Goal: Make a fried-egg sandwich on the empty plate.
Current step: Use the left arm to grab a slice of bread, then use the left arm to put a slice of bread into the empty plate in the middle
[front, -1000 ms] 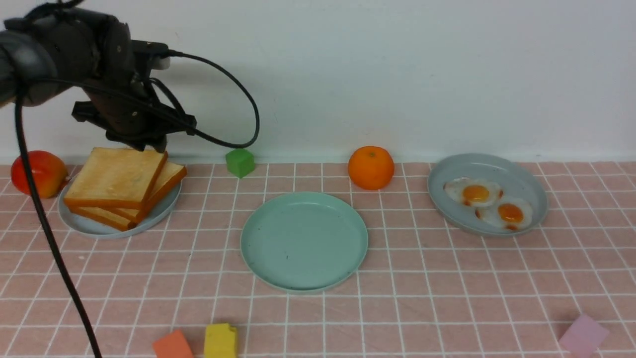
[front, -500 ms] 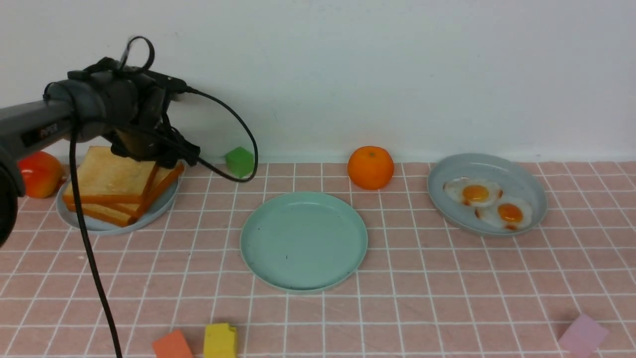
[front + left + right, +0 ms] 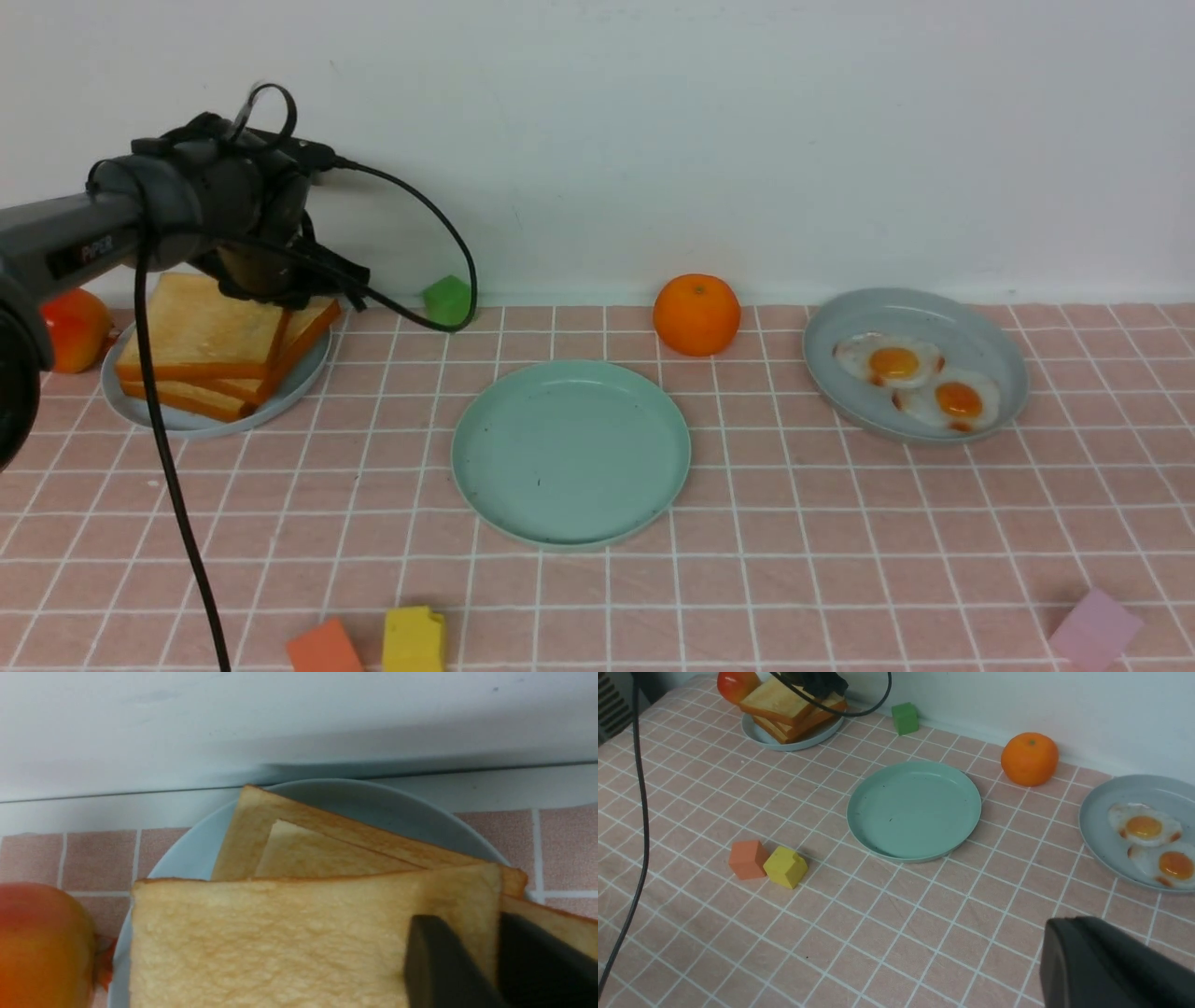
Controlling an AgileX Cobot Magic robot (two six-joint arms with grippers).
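- Currently the left gripper [image 3: 486,938] is at the far right corner of the top thick square golden toast slice [image 3: 201,327]. In the left wrist view its dark fingers [image 3: 439,961] stand close together with a thin strip of the slice's edge between them, which reads as a pinch on that corner.
- That slice lies on other slices on a round grey-blue plastic plate [image 3: 131,411] at the robot's left. The round shallow mint-green plastic plate [image 3: 569,453] sits bare in the middle. Two flat white orange-yolked fried eggs [image 3: 892,362] lie on a second grey-blue plate at the right.
- The step in hand, as I judge it, is lifting the first slice. A corner grip on a thick slice is weak, so the lift should be straight up and slow, with the slice kept level. Before swinging to the green plate, check that the slice beneath does not drag along.
- Only a dark part of the right gripper [image 3: 1092,952] shows, in its own wrist view. It is nearly closed.
- A second ago the left arm hung higher, above the stack's far edge. It has since come down to slice level, and the stack and its plate have slid slightly to the left.
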